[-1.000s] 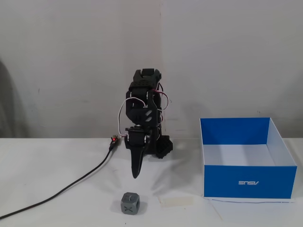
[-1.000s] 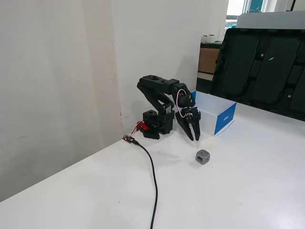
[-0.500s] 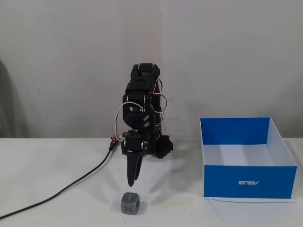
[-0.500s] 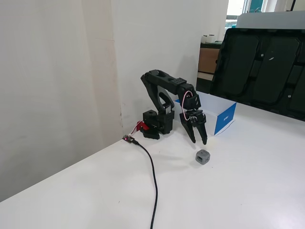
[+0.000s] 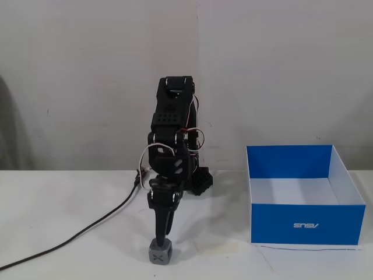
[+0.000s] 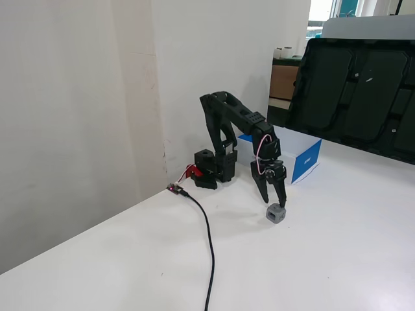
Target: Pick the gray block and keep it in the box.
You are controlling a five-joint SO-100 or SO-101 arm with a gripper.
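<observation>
One gray block (image 5: 159,252) sits on the white table (image 5: 70,233), and it is right under the fingers. That is the thing that matters most for the next move.

Going from left to right in the front fixed view: a black cable (image 5: 76,233) runs across the table on the left. Then comes the black arm (image 5: 173,140), bent over and pointing down. Its gripper (image 5: 161,235) hangs just above the block, with the fingertips at the block's top edge. Far off to the right of the fingers is the box (image 5: 307,224), blue outside and white inside. It stands well apart from the block.

In the side fixed view the gripper (image 6: 276,203) shows better. The two fingers (image 6: 264,193) are spread a little, like a small upside-down V, and nothing is held between them. The gray block (image 6: 275,213) lies just below the tips and a tiny bit toward the camera. I cannot tell if a tip is touching the block's top or is only very near it.

The block is a cube, so it has no long side. Any pair of flat faces would do for a pinch.

I think the fingers need to go a bit lower, one on each side of the block, and then squeeze. The gap looks only about as wide as the block, so a tip could bump the top and push it away.
</observation>
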